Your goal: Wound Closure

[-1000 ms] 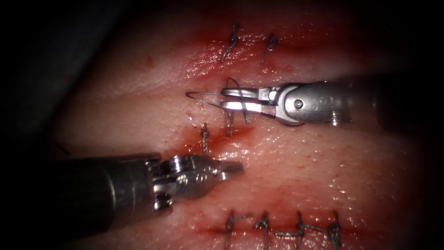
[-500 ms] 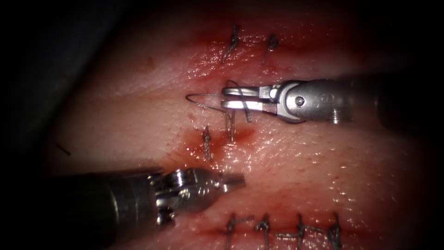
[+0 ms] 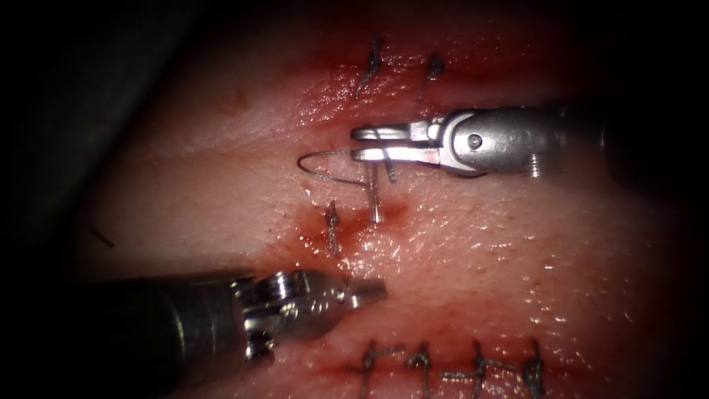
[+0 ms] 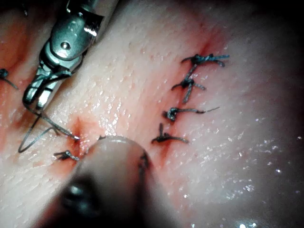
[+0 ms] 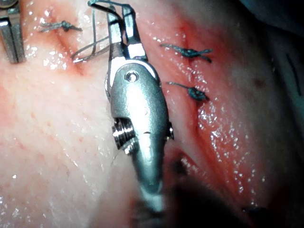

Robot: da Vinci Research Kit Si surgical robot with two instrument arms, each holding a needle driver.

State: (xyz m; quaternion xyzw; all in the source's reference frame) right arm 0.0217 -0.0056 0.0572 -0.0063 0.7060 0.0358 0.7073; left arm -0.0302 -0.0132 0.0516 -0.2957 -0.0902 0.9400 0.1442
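My right tool (image 3: 354, 143) reaches in from the right over the middle cut of the tissue (image 3: 480, 244). Its jaws stand slightly apart, and dark thread (image 3: 317, 159) passes between them and bows out to the left in a thin loop. From the jaws a strand drops to a red-stained entry point (image 3: 376, 216). The right wrist view shows the same jaws (image 5: 118, 10) with thread draped over them. My left tool (image 3: 373, 290) lies lower left, jaws shut, with nothing seen in them. The right tool (image 4: 35, 99) and the loop also appear in the left wrist view.
A row of several knotted stitches (image 3: 450, 366) closes the near cut. Two tied stitches (image 3: 373, 63) sit on the far cut. One short stitch (image 3: 331, 225) lies in red fluid left of the entry point. Dark background borders the tissue at left.
The right tool has risen a little with its jaws about as far apart as before, drawing the strand upright from the tissue. The left tool has shifted slightly down.
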